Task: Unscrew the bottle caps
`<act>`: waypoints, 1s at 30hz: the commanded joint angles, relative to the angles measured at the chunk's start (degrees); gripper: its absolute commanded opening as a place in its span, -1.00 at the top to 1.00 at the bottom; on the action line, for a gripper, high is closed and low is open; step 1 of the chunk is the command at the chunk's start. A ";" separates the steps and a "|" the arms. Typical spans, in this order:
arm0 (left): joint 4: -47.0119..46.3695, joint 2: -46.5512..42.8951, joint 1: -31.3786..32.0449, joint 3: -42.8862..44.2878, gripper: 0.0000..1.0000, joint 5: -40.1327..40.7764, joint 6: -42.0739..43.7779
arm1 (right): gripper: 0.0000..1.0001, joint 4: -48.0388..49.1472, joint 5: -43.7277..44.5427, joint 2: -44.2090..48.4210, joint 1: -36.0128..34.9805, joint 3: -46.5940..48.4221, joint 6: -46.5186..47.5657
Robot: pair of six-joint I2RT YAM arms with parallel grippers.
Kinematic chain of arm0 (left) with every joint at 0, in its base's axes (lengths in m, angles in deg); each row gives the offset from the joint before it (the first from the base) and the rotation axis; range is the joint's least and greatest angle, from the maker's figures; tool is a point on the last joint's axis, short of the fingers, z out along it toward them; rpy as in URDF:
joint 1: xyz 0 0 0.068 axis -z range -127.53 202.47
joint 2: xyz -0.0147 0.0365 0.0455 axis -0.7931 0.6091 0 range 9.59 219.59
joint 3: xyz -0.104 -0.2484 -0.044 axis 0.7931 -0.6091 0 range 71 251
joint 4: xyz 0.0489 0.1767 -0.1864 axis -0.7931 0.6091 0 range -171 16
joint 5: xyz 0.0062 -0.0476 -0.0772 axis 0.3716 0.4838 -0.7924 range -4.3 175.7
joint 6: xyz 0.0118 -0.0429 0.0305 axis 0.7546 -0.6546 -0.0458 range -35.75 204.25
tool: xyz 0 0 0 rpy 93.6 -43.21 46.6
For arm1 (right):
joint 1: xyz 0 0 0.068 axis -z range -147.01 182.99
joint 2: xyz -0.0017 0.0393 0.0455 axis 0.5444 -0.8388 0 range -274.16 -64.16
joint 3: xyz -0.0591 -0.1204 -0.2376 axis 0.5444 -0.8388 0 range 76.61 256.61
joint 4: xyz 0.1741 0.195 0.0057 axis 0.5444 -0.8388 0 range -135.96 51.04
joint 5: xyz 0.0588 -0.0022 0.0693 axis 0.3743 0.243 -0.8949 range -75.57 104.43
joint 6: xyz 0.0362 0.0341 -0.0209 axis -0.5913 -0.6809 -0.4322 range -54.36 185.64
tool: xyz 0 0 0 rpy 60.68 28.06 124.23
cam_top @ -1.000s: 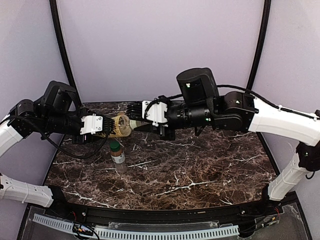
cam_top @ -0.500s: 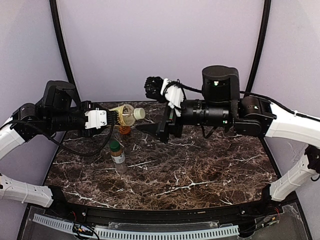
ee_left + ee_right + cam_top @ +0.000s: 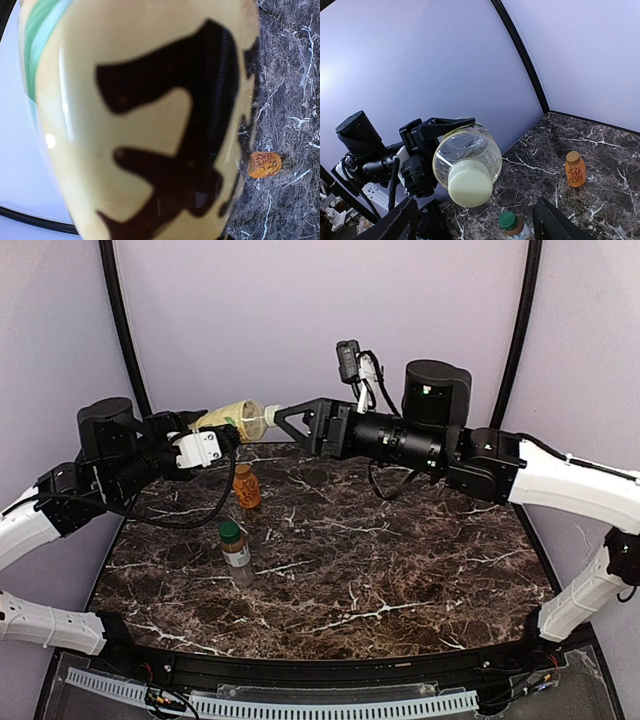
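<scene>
My left gripper [image 3: 222,432] is shut on the yellow-green tea bottle [image 3: 236,418], holding it on its side high above the table's back left. Its cream-white cap [image 3: 272,418] points right. That bottle [image 3: 140,75] fills the left wrist view and hides the fingers. My right gripper [image 3: 285,418] is open and faces the cap [image 3: 470,186] end-on, one finger [image 3: 395,225] on each side and short of it. The squat orange bottle [image 3: 246,487] with its gold-orange cap [image 3: 573,156] stands upright on the table. The small clear bottle [image 3: 236,552] stands with a dark green cap [image 3: 231,531].
The dark marble table [image 3: 400,570] is walled by pale purple panels with black corner posts [image 3: 125,330]. The two standing bottles lie below and in front of the raised grippers. Loose black cable [image 3: 200,520] hangs from the left wrist near the orange bottle.
The right gripper let go of the cream cap, opened, swung back, then returned facing it. The left gripper raised the tea bottle higher and back.
</scene>
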 commanded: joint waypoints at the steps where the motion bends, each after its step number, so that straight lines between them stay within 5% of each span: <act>1: -3.20 -1.31 0.15 -1.43 0.65 1.69 1.97 | -0.50 3.29 -1.04 -2.87 0.55 3.66 -4.70; 4: -3.18 -1.36 0.18 -1.55 0.65 1.53 2.09 | -0.42 3.52 -2.33 -3.94 0.79 4.31 -5.12; 8: -3.13 -1.49 0.19 -1.70 0.65 1.25 2.16 | -0.02 3.93 -2.95 -4.74 1.18 4.70 -5.51; 15: -2.90 -1.74 0.29 -1.72 0.65 0.96 2.20 | 0.21 4.85 -4.31 -6.15 1.71 5.55 -5.47; 22: -2.42 -1.99 0.33 -1.86 0.65 0.55 1.82 | 0.91 5.06 -8.26 -6.92 2.17 6.07 -3.15; 26: 0.94 -2.38 0.38 -0.67 0.66 -1.82 -0.57 | 1.00 4.10 -16.17 -6.04 2.24 5.97 7.60; 30: 13.73 -2.46 0.37 2.59 0.66 -9.88 -4.69 | 1.00 -4.39 -25.53 -4.15 -0.03 5.88 31.97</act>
